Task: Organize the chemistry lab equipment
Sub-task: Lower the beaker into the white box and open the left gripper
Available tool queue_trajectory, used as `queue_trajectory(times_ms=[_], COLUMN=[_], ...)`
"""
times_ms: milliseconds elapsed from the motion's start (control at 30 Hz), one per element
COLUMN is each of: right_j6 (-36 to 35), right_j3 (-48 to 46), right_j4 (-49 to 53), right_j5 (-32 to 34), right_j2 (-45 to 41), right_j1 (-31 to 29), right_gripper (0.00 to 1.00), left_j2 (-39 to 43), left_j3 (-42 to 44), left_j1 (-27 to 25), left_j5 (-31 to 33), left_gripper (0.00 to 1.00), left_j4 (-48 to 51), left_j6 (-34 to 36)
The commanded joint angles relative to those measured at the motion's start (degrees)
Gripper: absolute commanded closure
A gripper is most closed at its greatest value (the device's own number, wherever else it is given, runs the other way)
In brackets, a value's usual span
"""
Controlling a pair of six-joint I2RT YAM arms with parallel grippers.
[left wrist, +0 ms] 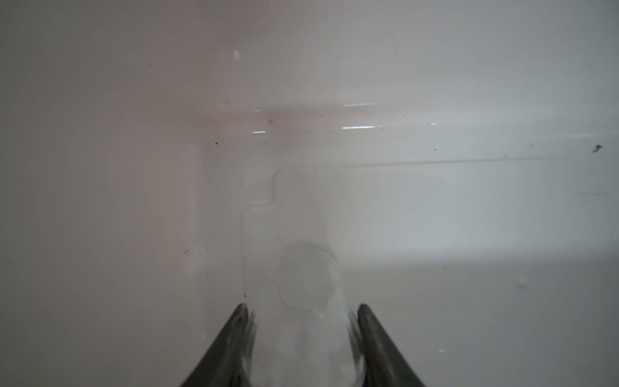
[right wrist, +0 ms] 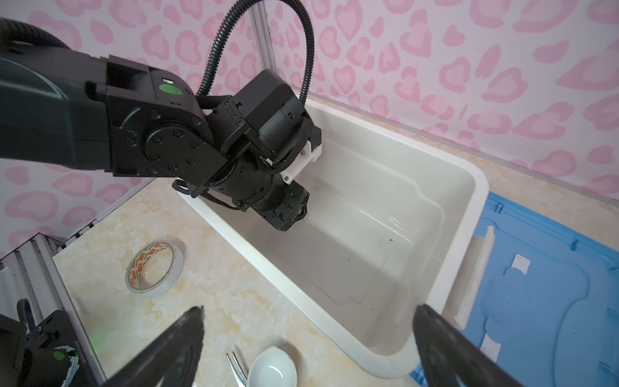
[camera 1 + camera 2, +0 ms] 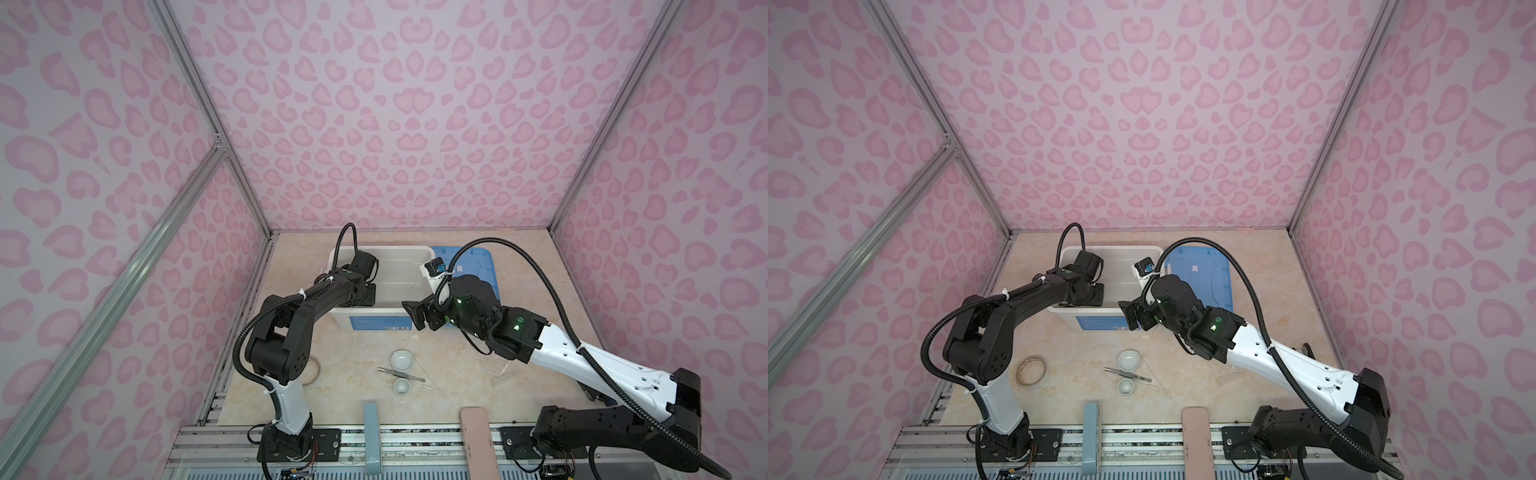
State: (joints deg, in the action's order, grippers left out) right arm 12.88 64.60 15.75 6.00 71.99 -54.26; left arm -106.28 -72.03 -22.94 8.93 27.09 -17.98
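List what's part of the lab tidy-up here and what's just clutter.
Job: clear glass cup in left gripper, larger white dish, smaller white dish, metal tweezers, white tub, blue lid.
Clutter: tape roll, blue-grey bar, pink bar.

Your left arm (image 3: 291, 316) reaches forward with its wrist pitched down; the left tool (image 1: 303, 306) stands part-closed, both fingers (image 1: 231, 338) pressed against a clear glass cup (image 1: 303, 284). Your right arm (image 3: 590, 365) extends inward toward the middle, its wrist turned leftward — the right tool (image 2: 310, 309) is spread wide and empty, fingers pointing toward the left arm.
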Motion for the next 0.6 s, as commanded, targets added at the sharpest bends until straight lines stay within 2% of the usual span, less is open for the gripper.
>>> queue_trajectory(times_ms=[0, 100, 333, 400, 567], right_j6=[0.22, 0.2, 0.05, -0.06, -0.19], right_j3=[-0.29, -0.35, -0.35, -0.25, -0.26], right_j4=[-1.22, -1.25, -1.03, -0.83, -0.63], right_j5=[0.14, 0.32, 0.39, 0.55, 0.59], right_j2=[0.19, 0.25, 0.08, 0.01, -0.45], right_j1=[0.05, 0.07, 0.06, 0.17, 0.21], right_gripper=[0.02, 0.02, 0.02, 0.02, 0.02], left_j2=[-0.43, 0.1, -0.45, -0.77, 0.85], left_j3=[0.35, 0.82, 2.68, 2.62, 2.83], left_j1=[0.08, 0.0, -0.24, -0.18, -0.26], left_j5=[-0.48, -0.84, -1.2, -1.77, -1.55], left_gripper=[0.52, 0.48, 0.48, 0.42, 0.38], left_j4=[-1.09, -1.42, -2.69, -2.62, -2.32], left_j6=[-0.49, -0.78, -1.55, -1.73, -2.08])
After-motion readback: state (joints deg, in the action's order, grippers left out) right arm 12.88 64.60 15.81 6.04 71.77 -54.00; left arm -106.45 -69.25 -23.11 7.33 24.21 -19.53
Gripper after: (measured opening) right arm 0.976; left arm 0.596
